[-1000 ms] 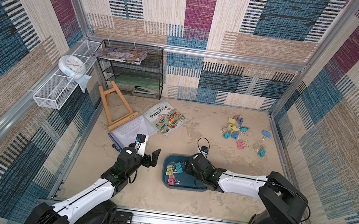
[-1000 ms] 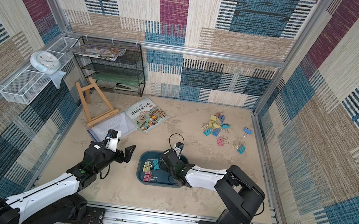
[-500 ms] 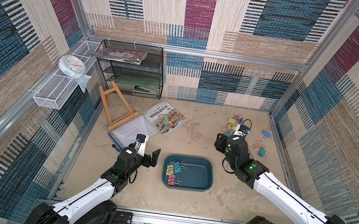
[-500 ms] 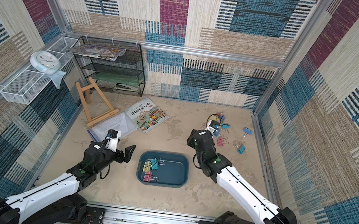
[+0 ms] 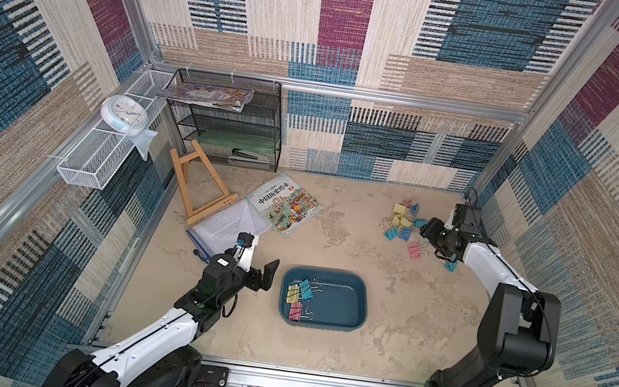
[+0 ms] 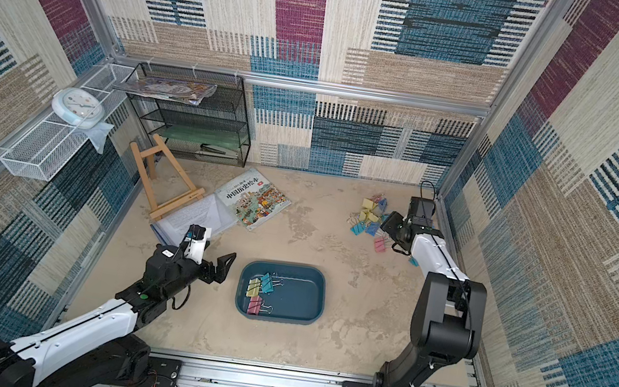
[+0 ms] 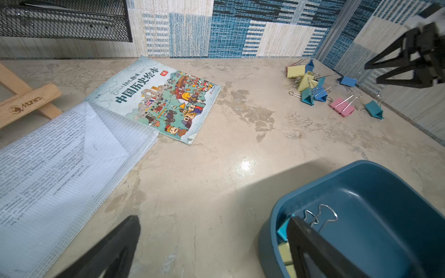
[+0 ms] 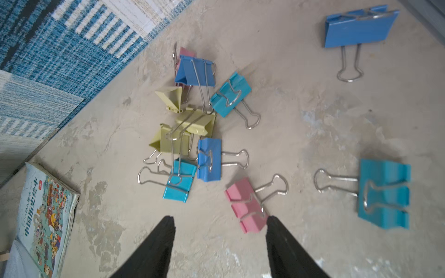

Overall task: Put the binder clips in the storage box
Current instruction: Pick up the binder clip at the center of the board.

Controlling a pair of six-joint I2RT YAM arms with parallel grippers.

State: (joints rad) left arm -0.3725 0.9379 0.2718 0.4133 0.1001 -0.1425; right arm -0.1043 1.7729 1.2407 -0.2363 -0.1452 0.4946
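Clips (image 8: pixel 190 125) are lying loose, so the right gripper (image 8: pixel 220 219) is hovering, parted and empty, over a pink clip (image 8: pixel 243 204).

The picture book (image 7: pixel 156 101) reads "中国历史绘本"; the wooden easel (image 7: pixel 26 103) is branded "Manes".

My right pincer (image 8: pixel 220 217) hangs open over the table (image 8: pixel 301 120), with bare surface between its tips and the pink clip (image 8: pixel 248 207) just beside one fingertip. The heap of binder clips (image 8: pixel 190 125) is tangled, handles crossing, so there is little room to enter it, while the teal clip (image 8: pixel 382 192) and the blue clip (image 8: pixel 358 26) lie apart with free table around. From the heap to the storage box (image 5: pixel 340 304) the way is free; my left pincer (image 7: pixel 213 218) hangs open just beside the box.
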